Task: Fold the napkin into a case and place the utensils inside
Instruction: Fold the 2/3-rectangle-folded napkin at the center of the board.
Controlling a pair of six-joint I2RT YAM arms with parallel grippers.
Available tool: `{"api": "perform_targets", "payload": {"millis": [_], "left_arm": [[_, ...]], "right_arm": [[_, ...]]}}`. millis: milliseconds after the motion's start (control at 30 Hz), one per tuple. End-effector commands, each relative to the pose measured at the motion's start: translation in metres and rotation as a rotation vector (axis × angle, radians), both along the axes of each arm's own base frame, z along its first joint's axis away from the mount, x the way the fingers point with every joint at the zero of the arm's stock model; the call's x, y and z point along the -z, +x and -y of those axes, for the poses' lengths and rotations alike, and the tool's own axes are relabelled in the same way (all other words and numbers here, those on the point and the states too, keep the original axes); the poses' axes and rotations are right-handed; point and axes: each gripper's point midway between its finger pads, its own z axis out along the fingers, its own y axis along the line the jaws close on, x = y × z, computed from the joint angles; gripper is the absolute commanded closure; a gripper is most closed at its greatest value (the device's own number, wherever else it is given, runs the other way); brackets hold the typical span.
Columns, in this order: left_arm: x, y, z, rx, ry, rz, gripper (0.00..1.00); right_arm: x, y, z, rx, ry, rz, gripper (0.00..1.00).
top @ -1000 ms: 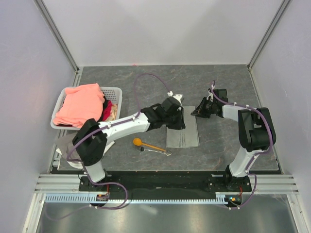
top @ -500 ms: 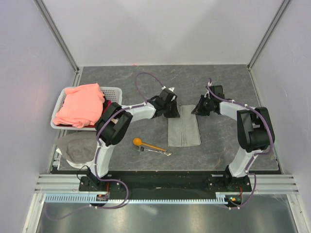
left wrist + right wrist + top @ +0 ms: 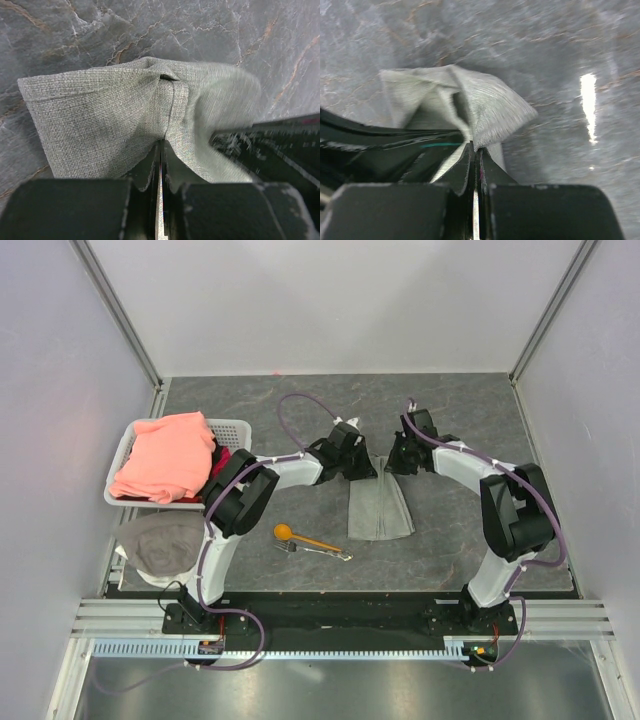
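The napkin (image 3: 380, 510) lies folded into a narrow light grey strip at the table's middle, its far end pinched in and lifted. My left gripper (image 3: 366, 466) is shut on the middle of the far end; in the left wrist view its jaws (image 3: 161, 144) are closed on a fold of the napkin (image 3: 100, 115). My right gripper (image 3: 392, 462) is shut on the far right corner, and in the right wrist view the closed gripper (image 3: 473, 146) holds the napkin (image 3: 492, 102). The orange spoon (image 3: 284, 532) and the metal fork (image 3: 318, 551) lie left of the napkin, nearer the front.
A white basket (image 3: 238, 427) at the left holds a salmon-pink cloth (image 3: 165, 455). A whitish-grey rag (image 3: 165, 545) lies in front of it. The two grippers stand close together at the napkin's far end.
My left gripper has come down to the middle of the napkin's far end and shut on it. The right gripper has moved left toward it, and the far end of the napkin has narrowed and risen.
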Motion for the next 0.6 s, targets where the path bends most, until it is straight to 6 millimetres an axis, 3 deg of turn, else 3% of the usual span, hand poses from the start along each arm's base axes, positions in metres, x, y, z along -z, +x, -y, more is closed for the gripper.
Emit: {"api": "perform_targets", "payload": {"millis": [0, 167, 400, 567], "left_arm": [[0.01, -0.004, 0.003, -0.006, -0.027, -0.029, 0.94], [0.015, -0.008, 0.001, 0.002, -0.027, -0.035, 0.94], [0.006, -0.017, -0.003, 0.034, -0.035, -0.035, 0.94], [-0.024, -0.022, -0.004, 0.066, -0.068, -0.032, 0.91]], "right_arm": [[-0.024, 0.009, -0.022, 0.083, 0.032, 0.046, 1.0], [-0.025, 0.009, -0.054, 0.135, 0.211, 0.043, 1.0], [-0.027, 0.012, -0.044, 0.239, 0.223, 0.074, 1.0], [-0.017, 0.01, -0.04, 0.263, 0.218, 0.049, 1.0]]}}
